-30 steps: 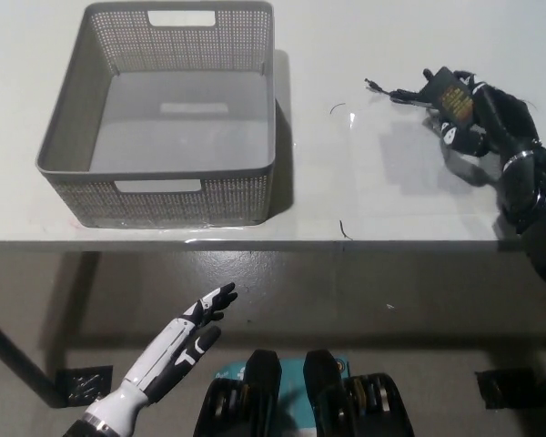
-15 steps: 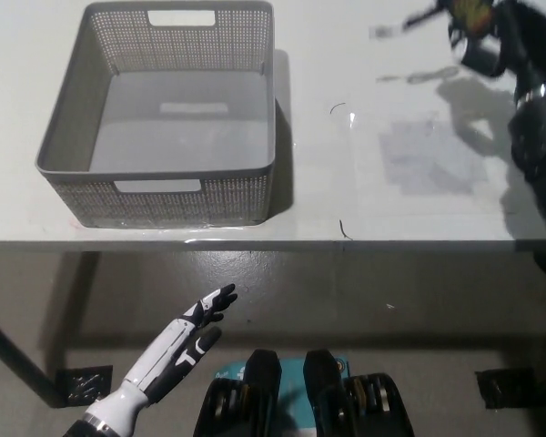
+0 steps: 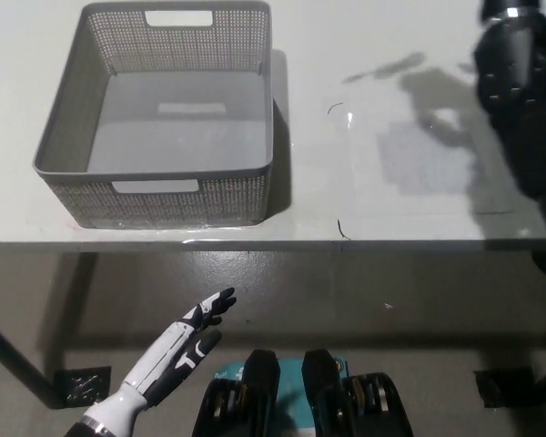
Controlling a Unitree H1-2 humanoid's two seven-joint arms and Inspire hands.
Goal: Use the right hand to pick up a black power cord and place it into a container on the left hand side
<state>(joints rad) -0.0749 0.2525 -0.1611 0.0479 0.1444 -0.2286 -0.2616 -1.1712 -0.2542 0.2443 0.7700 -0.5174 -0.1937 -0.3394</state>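
Observation:
The grey perforated basket [image 3: 191, 198] stands empty on the left part of the white table [image 3: 419, 200]. My black right arm [image 3: 520, 86] reaches up along the right edge, and its hand is cut off by the top of the picture. No black power cord shows in this view; only a blurred shadow lies on the table at the upper right. My white left hand [image 3: 197, 330] rests low at the lower left, below the table's front edge, open and holding nothing.
A thin dark scrap [image 3: 344, 229] lies by the table's front edge, and another small curl [image 3: 334, 107] right of the basket. A dark table leg [image 3: 14, 360] crosses the floor at the lower left.
My right arm has risen from the table's right side with the black power adapter and cord; hand and cord have passed out of the top of the picture. The left hand has stayed put.

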